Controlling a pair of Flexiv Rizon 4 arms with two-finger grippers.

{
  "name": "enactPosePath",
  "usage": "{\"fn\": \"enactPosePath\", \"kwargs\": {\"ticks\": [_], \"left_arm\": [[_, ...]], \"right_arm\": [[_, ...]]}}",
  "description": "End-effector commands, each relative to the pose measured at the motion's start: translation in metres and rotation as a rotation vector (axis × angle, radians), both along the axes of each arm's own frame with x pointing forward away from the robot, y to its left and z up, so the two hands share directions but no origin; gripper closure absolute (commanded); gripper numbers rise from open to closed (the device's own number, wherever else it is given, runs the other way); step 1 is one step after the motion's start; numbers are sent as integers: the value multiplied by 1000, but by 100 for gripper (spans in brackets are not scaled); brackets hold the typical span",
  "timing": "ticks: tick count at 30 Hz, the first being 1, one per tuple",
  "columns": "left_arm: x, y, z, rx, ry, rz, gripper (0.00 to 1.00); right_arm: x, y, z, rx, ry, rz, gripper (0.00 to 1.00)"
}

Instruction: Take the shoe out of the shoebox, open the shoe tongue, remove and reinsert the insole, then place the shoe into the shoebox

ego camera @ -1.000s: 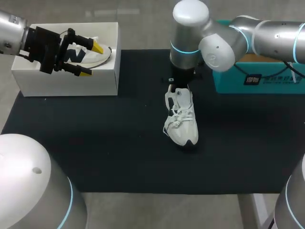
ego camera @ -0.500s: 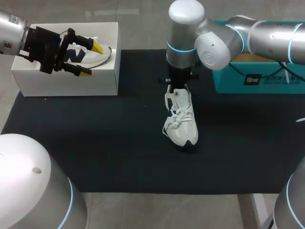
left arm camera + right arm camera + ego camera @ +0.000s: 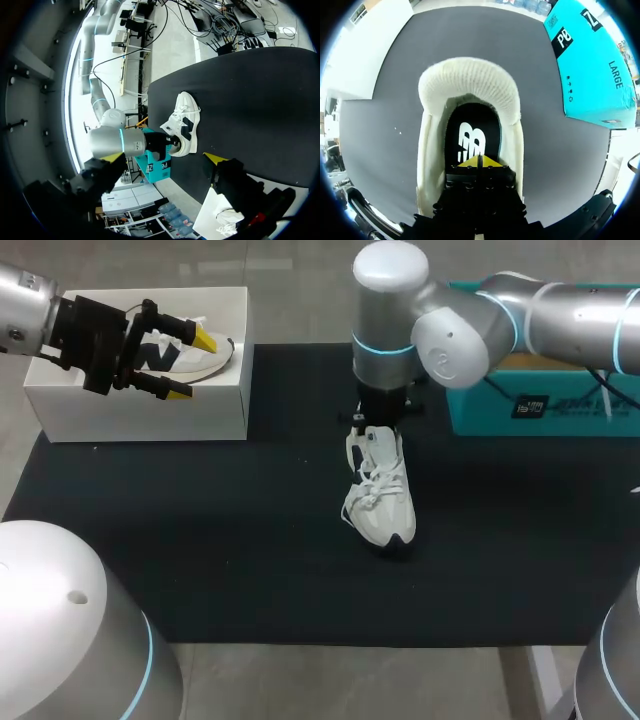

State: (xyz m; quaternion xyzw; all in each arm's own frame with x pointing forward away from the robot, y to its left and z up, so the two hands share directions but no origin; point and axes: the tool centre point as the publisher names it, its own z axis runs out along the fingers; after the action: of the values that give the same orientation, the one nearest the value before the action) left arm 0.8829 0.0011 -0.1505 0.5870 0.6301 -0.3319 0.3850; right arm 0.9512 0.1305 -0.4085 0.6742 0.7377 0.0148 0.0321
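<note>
A white laced sneaker [image 3: 380,490] stands on the black mat, toe toward the front edge, and shows from the left wrist view too [image 3: 184,125]. My right gripper [image 3: 377,423] hangs straight down over its heel opening. In the right wrist view the gripper [image 3: 479,161] is shut, its yellow tips together on the black insole [image 3: 470,130] inside the padded collar [image 3: 470,80]. My left gripper [image 3: 192,365] hovers open over the white shoebox [image 3: 215,410], nothing between its fingers. A second sneaker [image 3: 215,362] lies inside that box.
A teal carton [image 3: 500,410] stands at the back right, close behind my right arm. The black mat [image 3: 200,540] covers the table from the shoebox across to the carton.
My right gripper has shifted slightly and stayed down at the sneaker's heel opening. The left arm and the sneaker have stayed where they were.
</note>
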Motion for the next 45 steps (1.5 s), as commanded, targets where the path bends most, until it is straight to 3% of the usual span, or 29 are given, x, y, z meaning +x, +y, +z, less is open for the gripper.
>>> {"fn": "enactPosePath", "kwargs": {"ticks": [1,6,12,18,24,39,45], "left_arm": [[1,0,0,4,1,-2,0],[1,0,0,4,1,-2,0],[1,0,0,4,1,-2,0],[1,0,0,4,1,-2,0],[1,0,0,4,1,-2,0],[1,0,0,4,1,-2,0],[1,0,0,4,1,-2,0]], "right_arm": [[9,5,-24,24,32,7,100],[6,11,-16,43,39,10,100],[0,7,18,31,30,-10,100],[-1,6,48,65,146,-67,100],[1,6,55,103,254,-112,100],[-1,7,55,98,254,-122,100],[-10,4,50,56,310,-159,100]]}}
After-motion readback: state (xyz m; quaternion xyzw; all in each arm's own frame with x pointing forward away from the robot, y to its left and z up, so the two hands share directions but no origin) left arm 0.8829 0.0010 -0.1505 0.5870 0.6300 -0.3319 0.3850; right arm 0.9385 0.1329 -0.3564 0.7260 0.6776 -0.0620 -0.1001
